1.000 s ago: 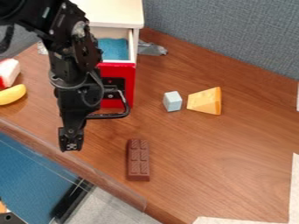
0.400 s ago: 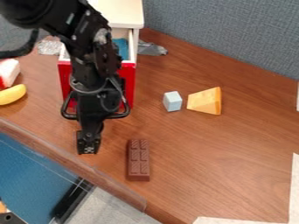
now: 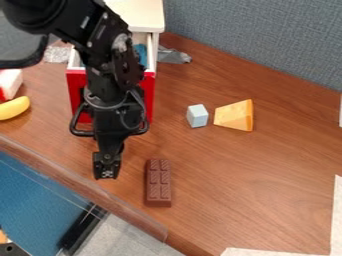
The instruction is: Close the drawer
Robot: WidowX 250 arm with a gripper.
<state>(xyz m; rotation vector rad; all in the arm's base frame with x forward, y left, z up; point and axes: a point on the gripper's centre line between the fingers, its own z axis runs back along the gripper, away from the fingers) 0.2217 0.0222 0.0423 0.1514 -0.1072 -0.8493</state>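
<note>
The gripper (image 3: 107, 172) hangs low over the table's near left part, in front of the drawer and left of the chocolate bar. How its fingers stand is hard to make out. Behind the arm, the drawer (image 3: 77, 90) with its red front and black handle (image 3: 81, 133) stands pulled out of the white cabinet (image 3: 139, 14). Some blue lining shows inside it. The arm hides the middle of the drawer's front.
A brown chocolate bar (image 3: 158, 183) lies right of the gripper. Farther right are a pale blue block (image 3: 197, 115) and a yellow wedge (image 3: 235, 115). A yellow banana-like toy (image 3: 14, 107) lies at the far left, with the table's edge (image 3: 80, 186) in front.
The gripper has moved right and slightly toward the near edge, uncovering the left side of the red drawer front. The drawer itself has not visibly moved.
</note>
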